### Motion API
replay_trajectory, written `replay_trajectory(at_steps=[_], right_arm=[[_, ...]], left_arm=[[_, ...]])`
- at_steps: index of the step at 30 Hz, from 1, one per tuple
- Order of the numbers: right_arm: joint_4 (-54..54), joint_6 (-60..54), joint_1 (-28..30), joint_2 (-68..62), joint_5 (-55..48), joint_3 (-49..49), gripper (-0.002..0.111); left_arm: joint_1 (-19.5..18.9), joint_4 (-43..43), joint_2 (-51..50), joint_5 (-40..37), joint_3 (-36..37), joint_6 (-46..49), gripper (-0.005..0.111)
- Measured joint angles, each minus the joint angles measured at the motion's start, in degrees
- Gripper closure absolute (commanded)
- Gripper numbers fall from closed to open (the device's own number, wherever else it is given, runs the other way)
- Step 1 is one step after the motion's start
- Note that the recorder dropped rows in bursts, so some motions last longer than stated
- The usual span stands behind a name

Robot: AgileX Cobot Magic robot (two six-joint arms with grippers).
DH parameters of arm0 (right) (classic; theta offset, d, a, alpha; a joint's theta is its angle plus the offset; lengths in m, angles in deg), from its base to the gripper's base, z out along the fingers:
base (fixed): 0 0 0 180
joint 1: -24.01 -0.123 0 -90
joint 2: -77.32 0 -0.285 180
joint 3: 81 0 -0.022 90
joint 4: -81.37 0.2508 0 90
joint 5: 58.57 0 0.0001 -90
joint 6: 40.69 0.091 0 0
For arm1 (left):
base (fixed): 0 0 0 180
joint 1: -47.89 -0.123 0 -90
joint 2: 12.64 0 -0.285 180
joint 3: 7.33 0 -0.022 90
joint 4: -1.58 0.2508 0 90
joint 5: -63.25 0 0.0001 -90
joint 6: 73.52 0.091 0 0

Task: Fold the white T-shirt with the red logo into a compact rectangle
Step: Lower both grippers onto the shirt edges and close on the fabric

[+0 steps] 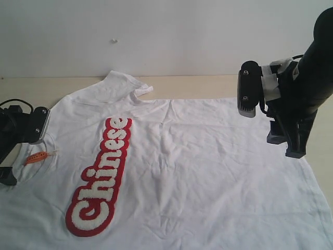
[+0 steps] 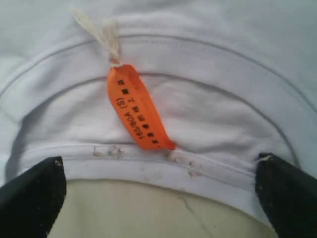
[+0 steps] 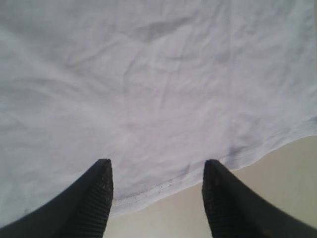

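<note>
The white T-shirt (image 1: 208,172) lies spread flat and wrinkled on the table, front up. Its red logo (image 1: 101,177) runs across the chest on the left part. The orange neck tag (image 1: 39,156) shows at the collar, far left. My left gripper (image 1: 13,159) sits at that collar, open wide, fingers on either side of the collar band (image 2: 148,171), with the orange tag (image 2: 138,106) just beyond them. My right gripper (image 1: 285,141) hovers open over the shirt's right edge. Its fingertips (image 3: 101,171) straddle the hem (image 3: 163,188), with nothing held.
The tan table (image 1: 208,86) shows along the back and at the right beyond the hem. One sleeve (image 1: 122,83) points toward the white wall behind. The shirt runs off the exterior view's lower edge.
</note>
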Motion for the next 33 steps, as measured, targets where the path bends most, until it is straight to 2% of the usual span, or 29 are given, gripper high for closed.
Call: replay_trajectory(at_steps=[9, 20, 33], right_arm=[[0.7, -1.36, 0.0, -0.37, -0.12, 0.0, 0.054], [2.3, -4.13, 0.0, -0.37, -0.12, 0.0, 0.054], [2.98, -4.83, 0.0, -0.37, -0.12, 0.0, 0.054]], left_arm=[[-0.23, 0.11, -1.26, -0.77, -0.75, 0.37, 0.001], [-0.23, 0.21, -4.77, -7.6, -5.66, 0.26, 0.001], [-0.23, 0.23, -7.72, -11.89, -8.88, 0.26, 0.001]])
